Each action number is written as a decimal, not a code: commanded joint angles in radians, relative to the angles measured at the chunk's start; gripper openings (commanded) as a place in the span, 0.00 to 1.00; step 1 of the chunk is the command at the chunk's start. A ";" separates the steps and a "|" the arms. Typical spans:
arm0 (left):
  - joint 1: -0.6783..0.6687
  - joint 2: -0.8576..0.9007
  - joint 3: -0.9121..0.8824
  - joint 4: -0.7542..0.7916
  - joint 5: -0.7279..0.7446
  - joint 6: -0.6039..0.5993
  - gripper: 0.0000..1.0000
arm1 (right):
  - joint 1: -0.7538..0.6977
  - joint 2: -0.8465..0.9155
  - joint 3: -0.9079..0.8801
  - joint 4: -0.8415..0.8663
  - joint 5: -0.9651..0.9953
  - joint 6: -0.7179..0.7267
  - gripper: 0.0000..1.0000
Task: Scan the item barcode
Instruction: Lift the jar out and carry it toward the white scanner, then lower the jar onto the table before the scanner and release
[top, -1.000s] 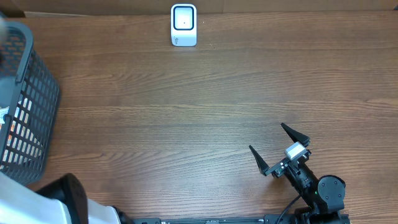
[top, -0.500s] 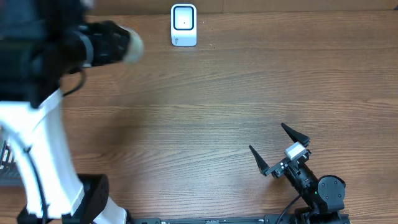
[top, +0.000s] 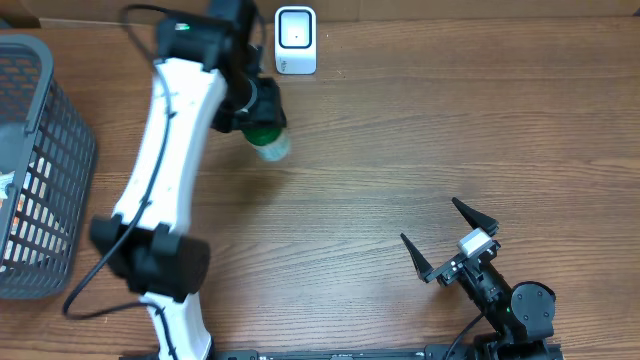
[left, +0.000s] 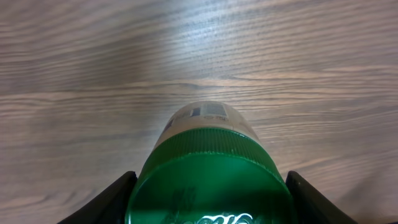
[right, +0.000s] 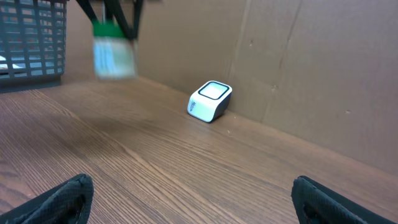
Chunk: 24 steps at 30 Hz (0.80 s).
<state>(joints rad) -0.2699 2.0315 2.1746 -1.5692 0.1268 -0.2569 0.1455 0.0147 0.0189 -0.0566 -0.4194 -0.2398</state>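
the left hand (top: 258, 118) is gripping a green-capped bottle (top: 270, 143) by its cap, jaws partly closed around it; the bottle is hanging clear of the worktop (top: 420, 130), just in front of the scanner (top: 295, 40) and a little to its left as seen from overhead; the right hand (top: 447, 240) is resting well away from the scanner at the near right, jaws spread wide and holding nothing; a dark mesh basket (top: 60, 170) is standing far to the left of the scanner.

judging from this, the carrying step is ending and the presenting step is beginning; the left wrist view is showing a small printed patch on the far side of the bottle's pale body, possibly the barcode, though it is too small to be sure; the next move is probably calling for turning that side toward the scanner's window and holding it steady there.

open worktop is lying all around in front of the scanner; a brown wall is rising just behind the scanner, so room for moving is lying on the near side only.
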 joint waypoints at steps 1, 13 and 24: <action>-0.051 0.074 -0.026 0.033 -0.003 -0.014 0.36 | 0.005 -0.012 -0.011 0.002 -0.003 0.005 1.00; -0.174 0.253 -0.027 0.134 -0.004 -0.078 0.37 | 0.005 -0.012 -0.011 0.002 -0.003 0.005 1.00; -0.278 0.282 -0.030 0.283 -0.009 -0.140 0.38 | 0.005 -0.012 -0.011 0.002 -0.003 0.005 1.00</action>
<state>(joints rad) -0.5079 2.3020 2.1460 -1.3079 0.1207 -0.3664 0.1455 0.0147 0.0189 -0.0559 -0.4191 -0.2394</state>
